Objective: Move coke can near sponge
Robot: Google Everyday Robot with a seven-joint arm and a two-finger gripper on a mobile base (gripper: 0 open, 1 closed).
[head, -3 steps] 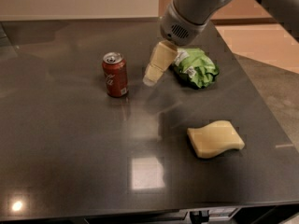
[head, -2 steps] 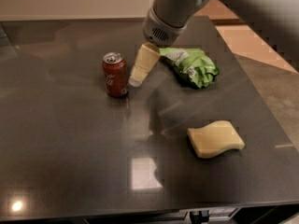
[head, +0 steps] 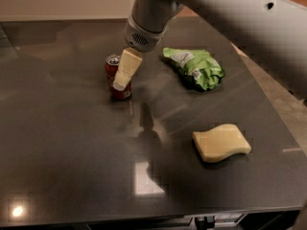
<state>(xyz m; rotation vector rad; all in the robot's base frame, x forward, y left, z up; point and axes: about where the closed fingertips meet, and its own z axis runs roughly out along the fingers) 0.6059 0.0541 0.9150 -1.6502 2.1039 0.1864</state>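
The coke can [head: 114, 66], red with a silver top, stands upright on the dark table [head: 72, 143], left of centre. The gripper [head: 122, 84], cream-coloured and reaching down from the grey arm at the top, is right at the can and overlaps its right side. The sponge [head: 221, 142], a pale yellow block with wavy edges, lies flat to the right and nearer the front, well apart from the can.
A green and white snack bag [head: 195, 68] lies at the back right, between the can and the table's right edge. The grey arm [head: 211, 8] spans the top of the view. The table's front edge [head: 144, 214] runs along the bottom.
The gripper has moved left, from beside the snack bag to the coke can's right side. Can, sponge and bag have not moved.
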